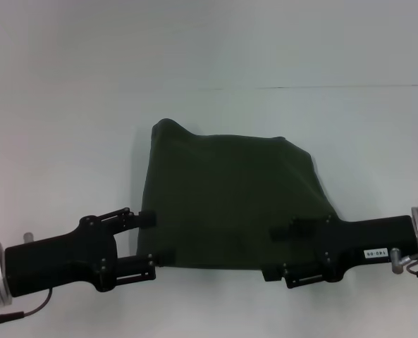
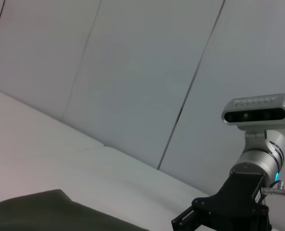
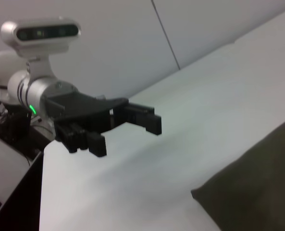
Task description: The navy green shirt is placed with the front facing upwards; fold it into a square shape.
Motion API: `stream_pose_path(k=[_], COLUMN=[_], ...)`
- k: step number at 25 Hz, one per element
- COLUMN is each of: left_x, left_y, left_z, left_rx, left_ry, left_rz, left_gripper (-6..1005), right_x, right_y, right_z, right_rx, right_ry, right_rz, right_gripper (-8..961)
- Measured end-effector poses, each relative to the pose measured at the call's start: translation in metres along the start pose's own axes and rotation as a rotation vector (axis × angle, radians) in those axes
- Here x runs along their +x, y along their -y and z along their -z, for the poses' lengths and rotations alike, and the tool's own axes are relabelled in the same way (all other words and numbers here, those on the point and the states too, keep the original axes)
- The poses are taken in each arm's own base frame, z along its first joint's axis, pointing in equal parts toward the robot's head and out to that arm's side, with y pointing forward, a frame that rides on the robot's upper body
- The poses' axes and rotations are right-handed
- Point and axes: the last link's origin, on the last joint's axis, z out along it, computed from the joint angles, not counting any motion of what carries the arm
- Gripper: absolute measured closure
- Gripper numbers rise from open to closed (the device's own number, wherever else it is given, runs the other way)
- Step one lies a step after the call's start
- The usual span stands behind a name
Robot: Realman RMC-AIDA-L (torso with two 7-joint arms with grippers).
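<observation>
Inspector A: The navy green shirt (image 1: 230,201) is found already folded on the desk (image 1: 68,127), between both pincers. The left pincer (image 1: 150,243) is spread open at its near corner; the right pincer (image 1: 283,253), over the near edge, is open too.

Inspector B: Both near corners should be gripped evenly. No containers are noted.

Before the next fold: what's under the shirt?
Only the white table shows around the shirt. Both claws, left and right, sit at its near edge. Anything beneath the cloth is covered.
</observation>
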Motion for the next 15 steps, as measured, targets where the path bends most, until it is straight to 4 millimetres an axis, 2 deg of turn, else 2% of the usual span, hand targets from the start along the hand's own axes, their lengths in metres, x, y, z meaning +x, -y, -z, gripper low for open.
stream_pose_path(k=[15], left_x=[-0.0011], left_y=[-0.0025], left_z=[-0.0029], left_rx=[-0.026], left_ry=[0.008], left_rz=[0.018], left_gripper=[184], right_x=[0.0024], right_y=[0.0006], right_z=[-0.0011], right_rx=[0.006], right_ry=[-0.012], right_rz=[-0.011], right_gripper=[15])
